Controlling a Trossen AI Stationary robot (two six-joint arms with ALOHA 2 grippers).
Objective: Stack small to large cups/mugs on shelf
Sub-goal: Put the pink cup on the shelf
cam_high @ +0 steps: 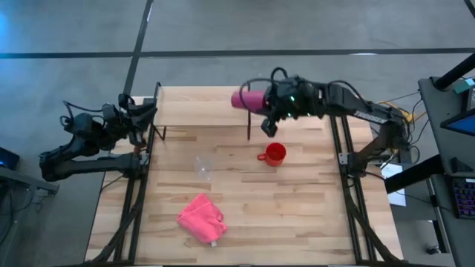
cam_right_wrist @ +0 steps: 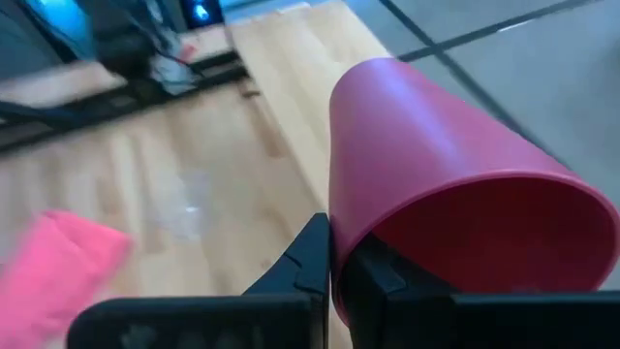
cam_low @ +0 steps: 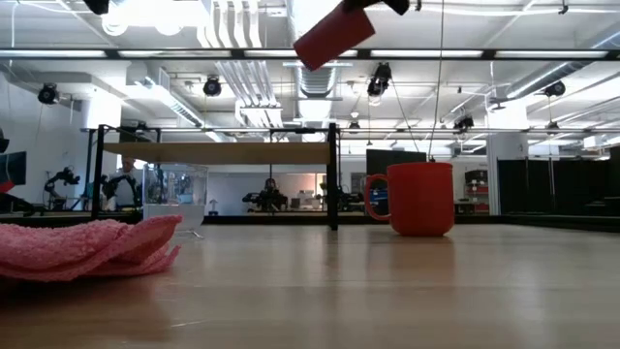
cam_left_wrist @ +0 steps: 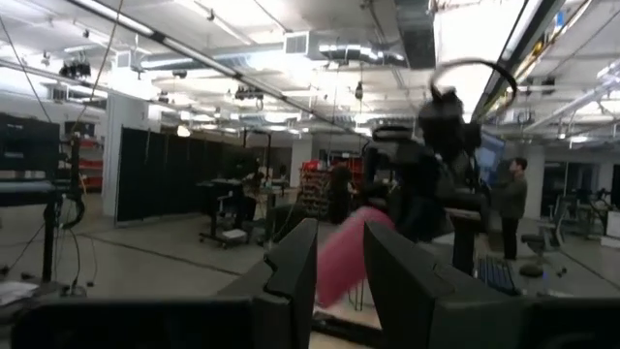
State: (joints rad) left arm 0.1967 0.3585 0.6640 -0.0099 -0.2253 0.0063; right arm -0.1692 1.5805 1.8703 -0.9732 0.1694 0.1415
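My right gripper [cam_high: 266, 105] hovers over the shelf's [cam_high: 200, 106] right end and is shut on the magenta tumbler [cam_high: 246, 99], which is high in the low view [cam_low: 332, 34]. The red-orange mug [cam_high: 274, 153] stands upright on the tabletop near the shelf, handle toward the table's left. To its left the small clear cup [cam_high: 204, 167] stands on the table. My left gripper [cam_high: 151, 119] waits open at the shelf's left end, touching nothing; the left wrist view shows the tumbler [cam_left_wrist: 344, 254] far beyond its fingers. My right gripper [cam_right_wrist: 334, 242] holds the magenta tumbler by its rim [cam_right_wrist: 336, 276], the wall pinched with one finger [cam_right_wrist: 308, 260] outside and the other [cam_right_wrist: 380, 276] inside the mouth. The tumbler is lifted clear, tilted nearly on its side, base [cam_low: 308, 48] toward the table's left.
A crumpled pink cloth [cam_high: 202, 217] lies near the table's near edge, left of centre. The shelf's thin black uprights [cam_low: 332, 174] stand between the board and the open tabletop. Black frame bars run along the table's left and right sides.
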